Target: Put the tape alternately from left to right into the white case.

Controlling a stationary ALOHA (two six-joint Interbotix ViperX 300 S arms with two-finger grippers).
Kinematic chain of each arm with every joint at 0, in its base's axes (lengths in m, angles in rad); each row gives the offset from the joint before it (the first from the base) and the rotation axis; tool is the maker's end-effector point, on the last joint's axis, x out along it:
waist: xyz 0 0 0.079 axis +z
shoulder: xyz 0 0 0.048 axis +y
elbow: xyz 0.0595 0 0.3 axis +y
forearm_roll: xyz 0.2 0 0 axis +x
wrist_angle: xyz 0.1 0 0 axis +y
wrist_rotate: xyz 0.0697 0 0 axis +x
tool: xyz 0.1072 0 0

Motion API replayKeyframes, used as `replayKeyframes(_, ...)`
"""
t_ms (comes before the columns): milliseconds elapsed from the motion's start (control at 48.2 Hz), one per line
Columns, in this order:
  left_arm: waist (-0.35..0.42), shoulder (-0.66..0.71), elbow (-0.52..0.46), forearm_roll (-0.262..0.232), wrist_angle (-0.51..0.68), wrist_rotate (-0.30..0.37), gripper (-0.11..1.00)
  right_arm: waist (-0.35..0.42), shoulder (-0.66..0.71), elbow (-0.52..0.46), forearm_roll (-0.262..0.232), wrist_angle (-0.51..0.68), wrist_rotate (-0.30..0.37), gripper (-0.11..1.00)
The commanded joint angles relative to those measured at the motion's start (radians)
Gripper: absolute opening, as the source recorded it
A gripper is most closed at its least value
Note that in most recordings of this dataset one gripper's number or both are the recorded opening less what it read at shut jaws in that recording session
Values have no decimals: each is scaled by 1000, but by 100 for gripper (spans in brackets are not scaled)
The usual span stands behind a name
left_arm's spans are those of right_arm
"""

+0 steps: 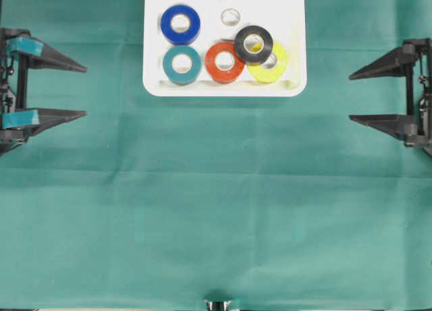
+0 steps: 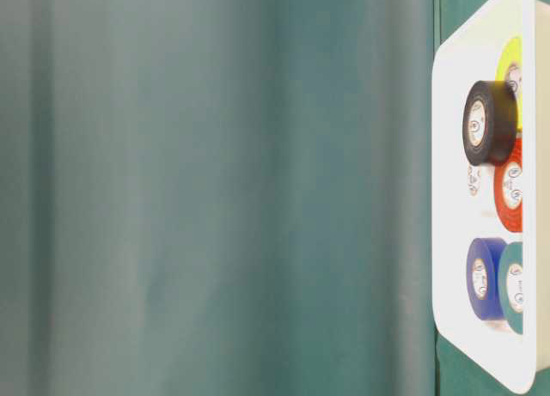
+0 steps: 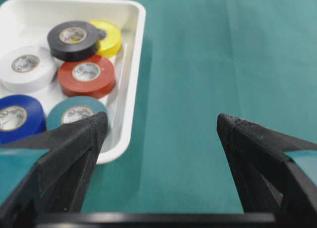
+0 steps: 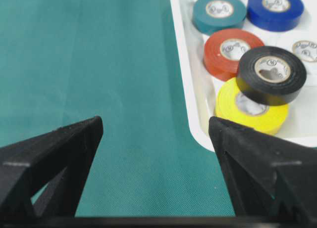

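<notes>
1. Already all six rolls of tape sit inside the white case (image 1: 223,87), which lies at the far middle of the worktop (image 1: 216,210) on its green cloth; judging from this, the loading is done and nothing remains outside.
2. The blue roll (image 1: 180,23) and the white roll (image 1: 230,16) fill the back row, the teal roll (image 1: 181,64) and the red-orange roll (image 1: 224,62) the front row, each lying flat on the case floor, a layout that fits rolls being dropped in by turns from either side.
3. The yellow roll (image 1: 272,65) lies at the front right corner, and the black roll (image 1: 253,44) rests tilted on top of it, overlapping its edge and touching or nearly touching the red-orange roll; probably there was no flat gap left for it.
4. That tilted black roll looks the least settled, though the raised rim should keep it in.
5. The left hand (image 1: 84,90) is at the left edge of the worktop, released, its fingers spread wide and holding nothing, well apart from the case.
6. The right hand (image 1: 351,96) is at the right edge, likewise spread apart and empty, touching no roll.
7. Both hands point inward toward the middle, clear of the case.
</notes>
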Motion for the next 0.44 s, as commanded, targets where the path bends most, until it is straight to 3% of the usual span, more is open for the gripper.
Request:
replayKeyframes(0, -3, -23, 3, -2, 5, 2, 99, 2, -32, 8, 2, -3, 0, 75)
replayKeyframes(415, -3, -109, 54, 0, 44, 5, 99, 2, -94, 55, 0, 5, -2, 75)
